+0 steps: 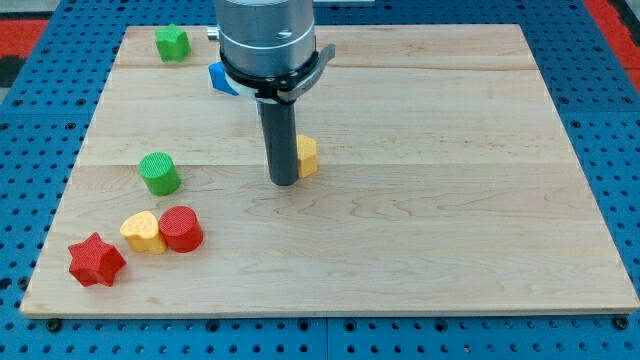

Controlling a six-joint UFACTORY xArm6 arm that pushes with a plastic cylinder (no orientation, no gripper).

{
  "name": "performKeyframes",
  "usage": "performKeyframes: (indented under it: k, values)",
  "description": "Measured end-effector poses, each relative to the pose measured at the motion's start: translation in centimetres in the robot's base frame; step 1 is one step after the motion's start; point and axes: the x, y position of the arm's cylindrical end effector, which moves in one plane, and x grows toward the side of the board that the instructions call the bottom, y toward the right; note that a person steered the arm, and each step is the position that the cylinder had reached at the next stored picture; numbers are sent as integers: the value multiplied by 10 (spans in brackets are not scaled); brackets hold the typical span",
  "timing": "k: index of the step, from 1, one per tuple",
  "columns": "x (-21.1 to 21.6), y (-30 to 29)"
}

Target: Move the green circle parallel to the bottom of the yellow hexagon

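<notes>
A wooden board [450, 200] is seen on a blue pegboard surface [30, 120]. The green circle [159, 173] is placed at the view's left, well apart from the yellow hexagon [308, 156], which is near the board's middle and partly hidden by the dark rod. My tip [284, 183] is set down on the board, touching or just beside the hexagon's left side; no gripper is carried, so no open or closed state applies. A green star-like block [172, 43] is seen at the top left, a blue block [220, 78] partly hidden behind the arm housing. Below the green circle, a yellow heart [142, 232] is touched by a red cylinder [181, 229]; a red star [96, 261] lies near the bottom-left corner.
</notes>
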Motion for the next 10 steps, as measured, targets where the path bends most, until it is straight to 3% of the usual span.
performKeyframes:
  k: [2,3,4,6,8,9,10]
  values:
    - [-38,28]
    - [-10,-36]
    - [-45,-93]
    - [-55,-207]
    - [-7,-145]
    - [-6,-108]
    - [8,-112]
